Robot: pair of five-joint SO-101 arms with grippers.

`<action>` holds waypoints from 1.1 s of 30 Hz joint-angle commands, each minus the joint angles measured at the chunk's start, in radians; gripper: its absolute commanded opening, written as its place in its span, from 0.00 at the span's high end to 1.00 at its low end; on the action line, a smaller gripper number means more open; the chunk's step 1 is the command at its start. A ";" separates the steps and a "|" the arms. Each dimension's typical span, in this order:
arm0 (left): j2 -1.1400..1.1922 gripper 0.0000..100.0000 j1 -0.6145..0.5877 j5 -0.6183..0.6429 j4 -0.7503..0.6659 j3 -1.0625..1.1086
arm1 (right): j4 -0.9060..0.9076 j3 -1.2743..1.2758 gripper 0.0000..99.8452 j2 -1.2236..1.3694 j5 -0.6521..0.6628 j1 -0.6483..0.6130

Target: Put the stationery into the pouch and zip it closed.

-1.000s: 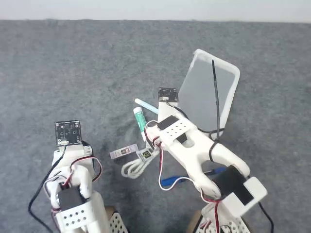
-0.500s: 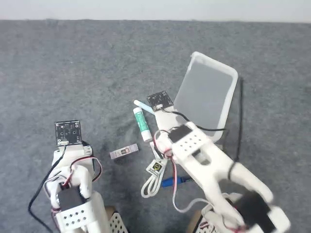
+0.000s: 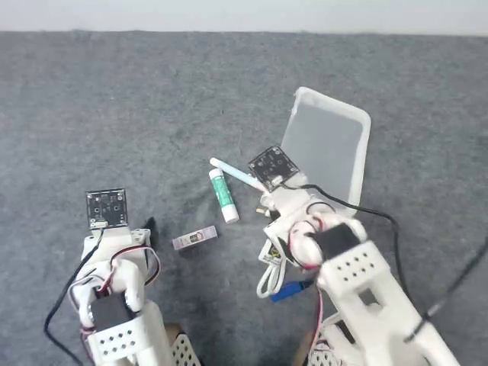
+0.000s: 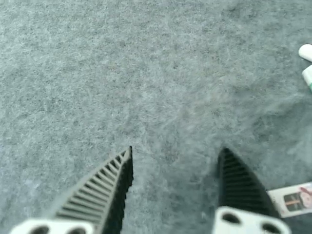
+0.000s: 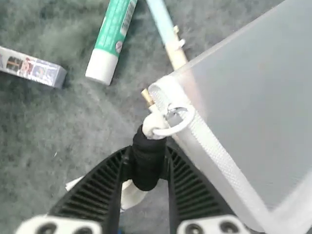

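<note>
On grey carpet [image 3: 114, 99], right jaws clamp the black zipper pull [image 5: 147, 158]; left jaws gape empty.

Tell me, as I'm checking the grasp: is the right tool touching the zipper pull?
Touching. The right wrist view shows the right tool closed on the black zipper pull.

Grey felt-like mat [image 3: 114, 99] with a fuzzy, mottled nap, lying flat and reaching from the near edge to the far side and out to left and right, narrow pale wall strip [image 3: 244, 15] running straight along its far edge.
</note>
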 commanded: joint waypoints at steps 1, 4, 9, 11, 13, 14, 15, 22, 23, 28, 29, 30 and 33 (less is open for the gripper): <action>-0.017 0.69 0.037 0.037 0.023 -0.085 | -0.004 0.014 0.99 -0.136 0.014 0.019; -0.017 0.69 0.092 0.074 0.017 -0.120 | -0.004 0.048 0.99 -0.220 0.014 0.019; -0.017 0.69 0.250 0.193 0.020 -0.174 | -0.004 0.104 0.99 -0.363 0.021 0.019; -0.017 0.69 0.290 0.226 0.020 -0.202 | -0.004 0.126 0.99 -0.415 0.021 0.019; -0.017 0.69 0.319 0.242 0.017 -0.232 | -0.004 0.146 0.99 -0.463 0.021 0.021; -0.017 0.69 0.336 0.252 0.017 -0.249 | -0.004 0.153 0.99 -0.486 0.023 0.021; -0.017 0.69 0.356 0.261 0.015 -0.263 | -0.002 0.163 0.99 -0.507 0.023 0.021; -0.017 0.68 0.591 0.264 0.014 -0.328 | -0.001 0.196 0.99 -0.636 0.023 0.108; -0.017 0.68 0.618 0.264 0.012 -0.334 | 0.004 0.196 0.99 -0.647 0.021 0.119; -0.015 0.69 0.700 0.204 -0.071 -0.346 | 0.005 0.221 0.99 -0.697 0.021 0.120; -0.015 0.69 0.712 0.190 -0.091 -0.343 | 0.005 0.221 0.99 -0.708 0.020 0.120; -0.014 0.69 0.724 0.186 -0.107 -0.343 | 0.007 0.222 0.99 -0.717 0.020 0.120; -0.012 0.69 0.756 0.184 -0.138 -0.341 | 0.008 0.222 0.99 -0.746 0.018 0.124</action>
